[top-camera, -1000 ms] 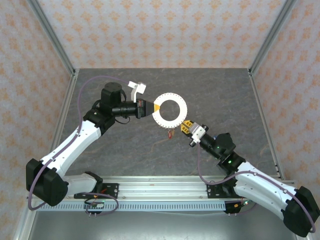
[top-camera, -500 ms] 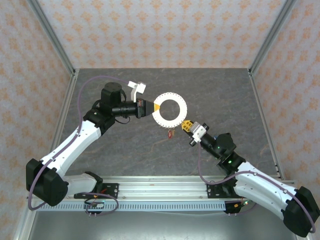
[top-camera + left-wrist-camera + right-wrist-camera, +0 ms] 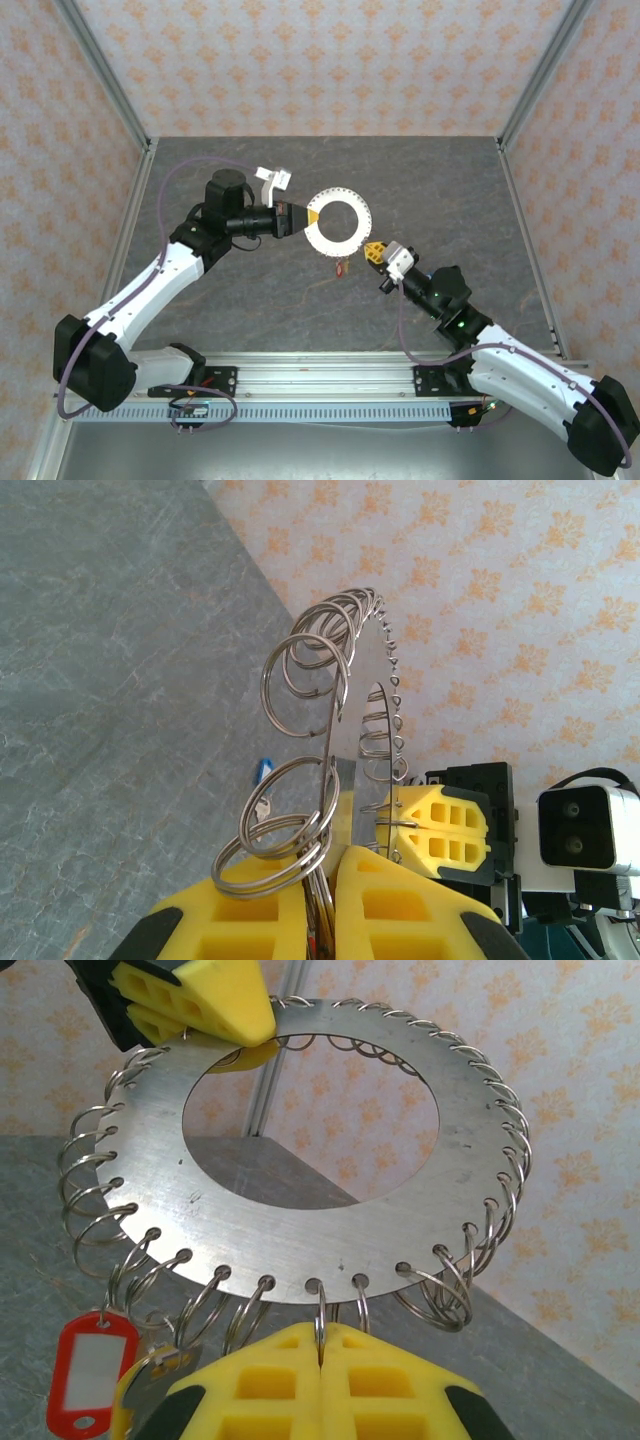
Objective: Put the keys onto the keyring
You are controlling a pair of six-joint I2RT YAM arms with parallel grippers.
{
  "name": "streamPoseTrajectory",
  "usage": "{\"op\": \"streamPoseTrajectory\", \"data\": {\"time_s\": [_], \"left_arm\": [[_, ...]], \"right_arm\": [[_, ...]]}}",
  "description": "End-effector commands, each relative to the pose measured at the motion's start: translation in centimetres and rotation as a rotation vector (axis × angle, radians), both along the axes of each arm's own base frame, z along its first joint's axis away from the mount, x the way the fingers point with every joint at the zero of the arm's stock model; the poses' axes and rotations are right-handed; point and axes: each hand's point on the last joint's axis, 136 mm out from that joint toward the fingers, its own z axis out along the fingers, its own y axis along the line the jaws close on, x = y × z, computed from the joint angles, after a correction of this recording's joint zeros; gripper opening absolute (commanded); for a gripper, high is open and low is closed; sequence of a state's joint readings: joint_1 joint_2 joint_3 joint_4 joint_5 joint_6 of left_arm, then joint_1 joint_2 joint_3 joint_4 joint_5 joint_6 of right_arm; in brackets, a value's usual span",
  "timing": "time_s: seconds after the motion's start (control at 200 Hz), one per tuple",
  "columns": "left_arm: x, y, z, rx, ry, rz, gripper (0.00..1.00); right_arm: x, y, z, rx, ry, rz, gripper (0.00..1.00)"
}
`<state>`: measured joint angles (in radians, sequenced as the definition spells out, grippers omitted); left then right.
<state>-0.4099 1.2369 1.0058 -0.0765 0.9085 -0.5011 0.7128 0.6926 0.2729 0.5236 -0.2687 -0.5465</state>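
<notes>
My left gripper point(image 3: 298, 217) is pinching the keyring point(image 3: 338, 247) rim. My right gripper point(image 3: 320, 1345) is clamping one split loop point(image 3: 320, 1310) on the opposite edge, with the red key point(image 3: 92, 1372) dangling just beside it.

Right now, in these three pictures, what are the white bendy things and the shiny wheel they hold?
The white bendy things are two robot arms, bolted at the near edge of a grey table. Each ends in a gripper, a hand with two yellow fingers. One picture comes from a camera high above, looking down. The other two come from small cameras on the arms' wrists, so each sees its own fingers up close. The shiny wheel is the keyring, a flat metal ring with many little wire loops around its rim. It is held up in the air. The left gripper pinches its rim on one side; the right gripper is shut on one little loop on the opposite side. A red key hangs from the loops.
</notes>
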Motion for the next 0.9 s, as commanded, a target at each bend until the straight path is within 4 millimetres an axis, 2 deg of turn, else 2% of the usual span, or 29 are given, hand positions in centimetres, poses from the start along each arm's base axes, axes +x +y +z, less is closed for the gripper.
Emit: {"op": "streamPoseTrajectory", "data": {"time_s": [0.0, 0.215, 0.41, 0.44, 0.545, 0.791, 0.896], "left_arm": [[0.7, 0.0, 0.5, -0.032, -0.025, 0.016, 0.0], [0.6, 0.2, 0.4, -0.028, -0.021, 0.022, 0.0], [1.0, 0.3, -0.9, 0.014, 0.024, 0.039, 0.07], [1.1, 0.3, -1.1, 0.019, 0.032, 0.042, 0.11], [1.4, 0.3, -2.1, 0.034, 0.069, 0.048, 0.15], [1.9, 0.8, -4.7, 0.099, 0.141, 0.088, 0.18], [2.0, 0.5, -5.4, 0.09, 0.166, 0.082, 0.11]], "right_arm": [[-0.1, 0.3, 2.2, 0.062, 0.001, 0.012, 0.0], [0.2, 0.2, 2.4, 0.09, 0.028, 0.001, 0.0], [0.1, 0.3, 2.8, 0.115, 0.038, 0.009, 0.0], [0.1, 0.5, 2.6, 0.104, 0.049, 0.016, 0.0], [0.2, 0.8, 1.6, 0.067, 0.092, 0.025, 0.0], [1.0, 0.0, -0.6, -0.014, 0.143, -0.047, 0.0], [1.3, -0.2, -0.8, -0.015, 0.155, -0.065, 0.0]]}}
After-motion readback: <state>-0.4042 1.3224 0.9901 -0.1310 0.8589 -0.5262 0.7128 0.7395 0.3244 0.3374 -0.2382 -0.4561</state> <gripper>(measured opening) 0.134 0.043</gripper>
